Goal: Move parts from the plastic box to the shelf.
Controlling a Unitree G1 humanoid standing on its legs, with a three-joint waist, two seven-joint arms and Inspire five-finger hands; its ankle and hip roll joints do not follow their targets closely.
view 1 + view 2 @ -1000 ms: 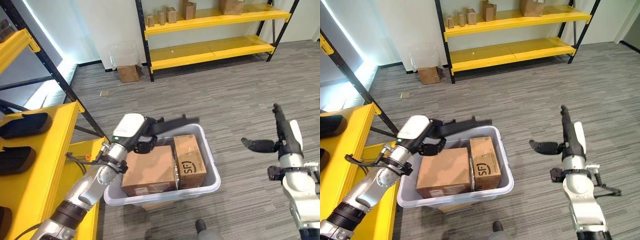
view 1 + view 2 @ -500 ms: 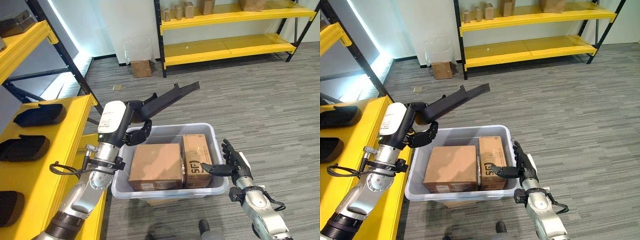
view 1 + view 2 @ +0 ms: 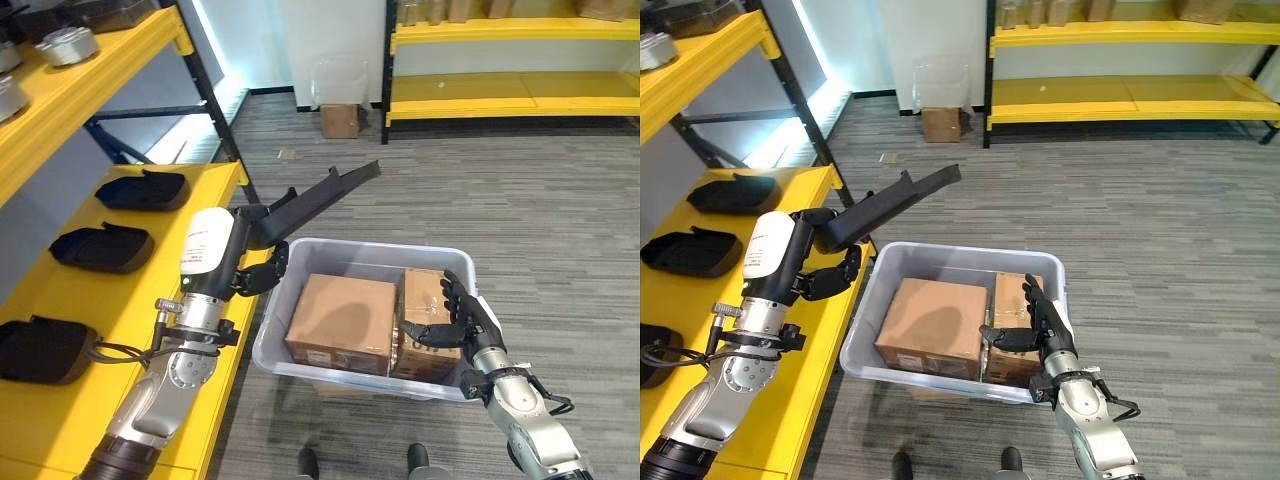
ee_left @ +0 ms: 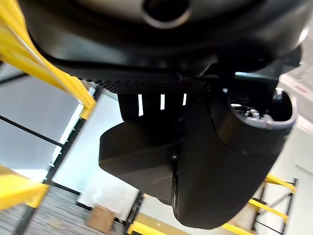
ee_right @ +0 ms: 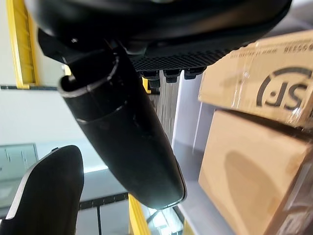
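Right hand (image 3: pixel 462 318) hovers at the plastic box's (image 3: pixel 290 299) near right corner, fingers spread and relaxed over the narrow cardboard carton (image 3: pixel 428 300), gripping nothing. Left hand (image 3: pixel 262 276) is curled round a long dark part (image 3: pixel 315 195), held up at a slant between box and yellow shelf (image 3: pixel 150 290). A bigger carton (image 3: pixel 342 320) lies alongside in the box. Dark moulded parts (image 3: pixel 104 246) sit on the shelf. Grey striped carpet (image 3: pixel 520 200), far yellow racking (image 3: pixel 500 95), small cardboard box (image 3: pixel 340 119) by the wall.
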